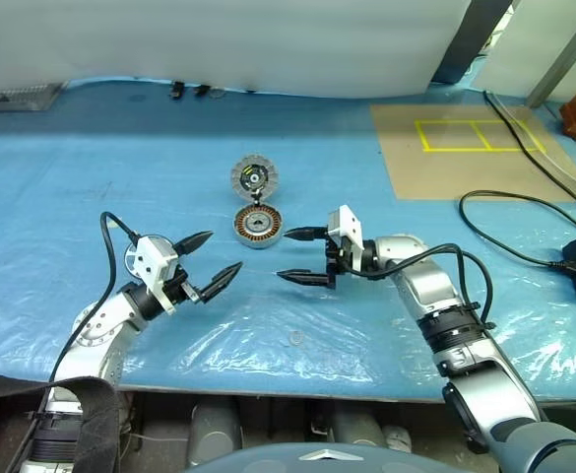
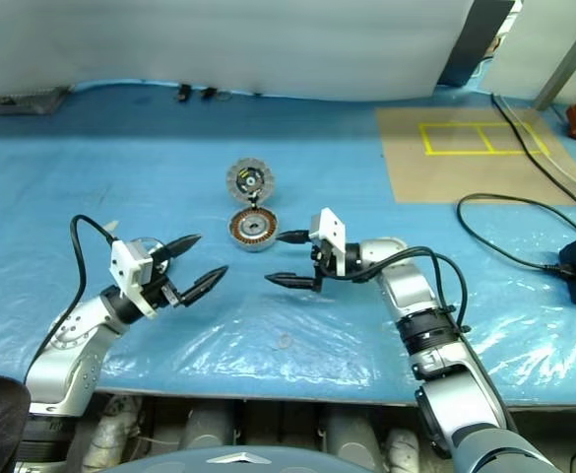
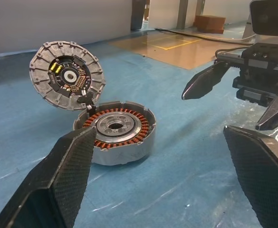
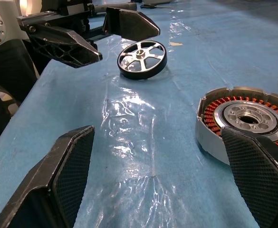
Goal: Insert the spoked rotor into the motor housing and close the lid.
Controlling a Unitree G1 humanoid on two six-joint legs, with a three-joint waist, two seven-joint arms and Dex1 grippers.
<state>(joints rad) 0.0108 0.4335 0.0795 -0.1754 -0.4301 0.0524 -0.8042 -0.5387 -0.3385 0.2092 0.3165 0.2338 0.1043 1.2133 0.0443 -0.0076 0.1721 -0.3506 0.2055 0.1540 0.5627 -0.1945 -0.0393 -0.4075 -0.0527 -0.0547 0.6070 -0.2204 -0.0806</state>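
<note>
Two grippers hang over the blue-covered table (image 1: 445,138), both with fingers spread wide and nothing between them. The left gripper (image 1: 209,264) sits at about 8 o'clock from the motor housing (image 1: 258,225); the right gripper (image 1: 302,256) sits at about 4 o'clock from it, close by, its tips aimed toward the left gripper.

The motor housing rests on the table, open side up, copper windings exposed around a metal centre. The lid (image 1: 254,177) stands raised at the housing's 12 o'clock edge, joined there, dark inner face turned toward the robot.

The spoked rotor (image 4: 142,59) lies flat on the sheeting just beyond the left gripper, well apart from the housing and untouched.

Assessment: insertion not begun. The rotor appears rigid metal, probably light for its width but smooth and inclined to slide on the glossy plastic cover. Its thin rim offers the firmest hold; pinching across the rim at two opposite points, or one finger through a spoke gap against the rim, looks workable. The lid appears stiff and should swing down with a push on its upper edge.
</note>
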